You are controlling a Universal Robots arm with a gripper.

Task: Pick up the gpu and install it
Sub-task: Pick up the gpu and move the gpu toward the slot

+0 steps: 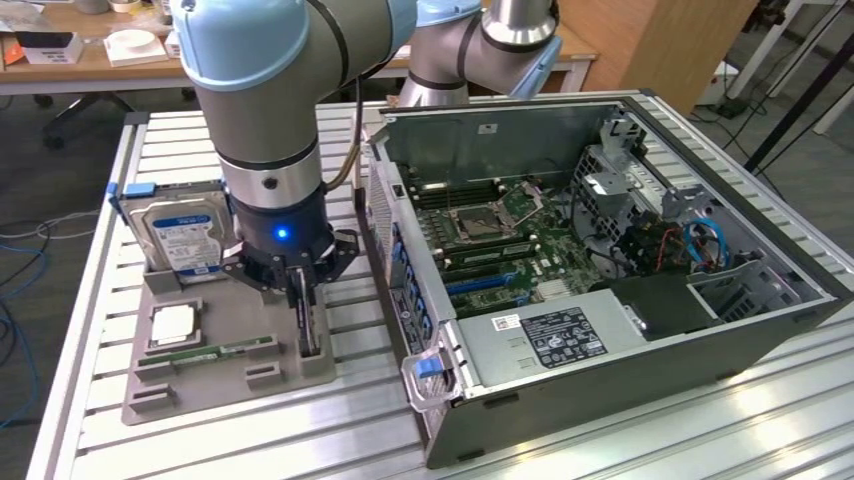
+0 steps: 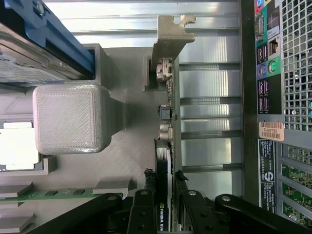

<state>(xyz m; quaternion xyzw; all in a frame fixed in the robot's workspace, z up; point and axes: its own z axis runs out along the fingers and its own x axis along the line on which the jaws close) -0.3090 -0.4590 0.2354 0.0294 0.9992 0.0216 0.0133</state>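
Observation:
The gpu (image 1: 311,328) is a thin black card standing on edge in a slot at the side of the grey tray (image 1: 200,395) nearest the computer case. My gripper (image 1: 303,296) reaches straight down onto its top edge. From the wrist, the gpu (image 2: 165,141) runs away from the camera to its silver bracket (image 2: 170,36). My gripper (image 2: 165,197) is opening around the gpu, with one black finger (image 2: 144,204) beside each face. The card's lower edge still sits in the tray.
The tray also holds a hard drive (image 1: 184,235), a processor (image 1: 174,322) and a green memory stick (image 1: 214,352). The open computer case (image 1: 601,260) lies close beside the tray, its rear panel (image 2: 273,73) facing the card. The slatted aluminium table (image 1: 641,440) surrounds both.

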